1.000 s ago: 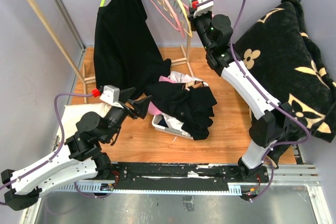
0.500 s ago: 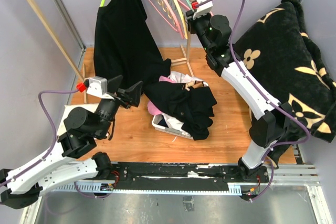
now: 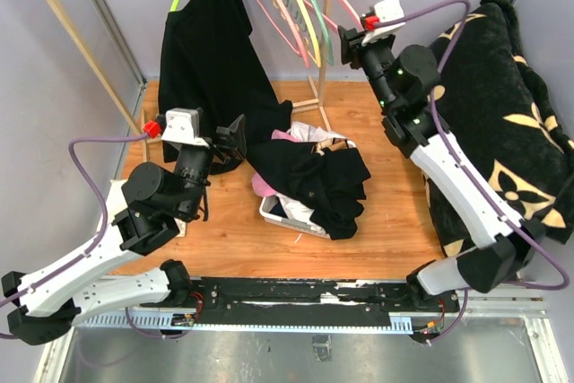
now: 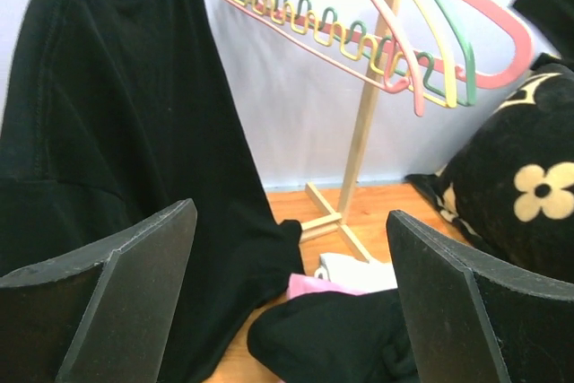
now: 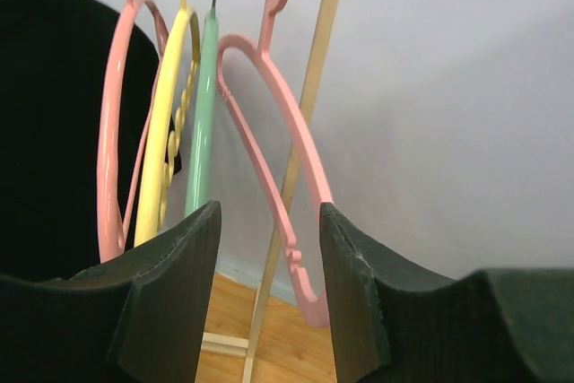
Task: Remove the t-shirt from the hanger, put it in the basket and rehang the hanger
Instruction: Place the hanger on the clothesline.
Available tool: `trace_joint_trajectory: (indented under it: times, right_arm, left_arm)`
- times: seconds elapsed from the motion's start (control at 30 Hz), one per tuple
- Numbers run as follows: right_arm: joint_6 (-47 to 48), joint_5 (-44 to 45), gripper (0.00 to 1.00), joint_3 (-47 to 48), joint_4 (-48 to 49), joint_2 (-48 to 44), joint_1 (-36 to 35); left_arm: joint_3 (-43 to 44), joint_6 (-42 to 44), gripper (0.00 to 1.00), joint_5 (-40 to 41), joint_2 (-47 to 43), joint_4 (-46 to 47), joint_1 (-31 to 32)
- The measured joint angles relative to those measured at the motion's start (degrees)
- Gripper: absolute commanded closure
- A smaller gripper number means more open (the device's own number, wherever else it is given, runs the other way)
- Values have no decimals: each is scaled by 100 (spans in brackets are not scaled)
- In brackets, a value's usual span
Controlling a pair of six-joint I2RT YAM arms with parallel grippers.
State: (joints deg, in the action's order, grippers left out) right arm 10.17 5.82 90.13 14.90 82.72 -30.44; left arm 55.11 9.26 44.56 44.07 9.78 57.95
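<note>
Right gripper retreated toward 4 o'clock, jaws parted, empty. Left gripper, spread wide, faced t-shirt at 11 o'clock; hem grasp needed next.

From overhead we looked down on everything, while the right wrist camera sat close, angled up at the same coloured hangers that the left one saw from farther back.

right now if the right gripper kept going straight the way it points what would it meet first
Probably the rightmost pink hanger, which hangs ahead of the right gripper, in line with the gap between its open jaws. Depth is unclear; the wooden rack post stands just behind.
</note>
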Motion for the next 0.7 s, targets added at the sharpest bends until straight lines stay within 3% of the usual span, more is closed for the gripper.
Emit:
trace_joint_trajectory:
  times: [0.2, 0.4, 0.7]
  right_arm:
    - [-114, -83, 50, -118, -2, -671, 0]
    - [-302, -286, 50, -297, -20, -1130, -2]
    - [-459, -387, 50, -713, -282, -1486, -20]
  left_arm:
    - [332, 275, 4, 238, 269, 63, -76]
    - [717, 267, 0, 267, 422, -33, -608]
    - [2424, -87, 0, -588, 1423, -817, -1580]
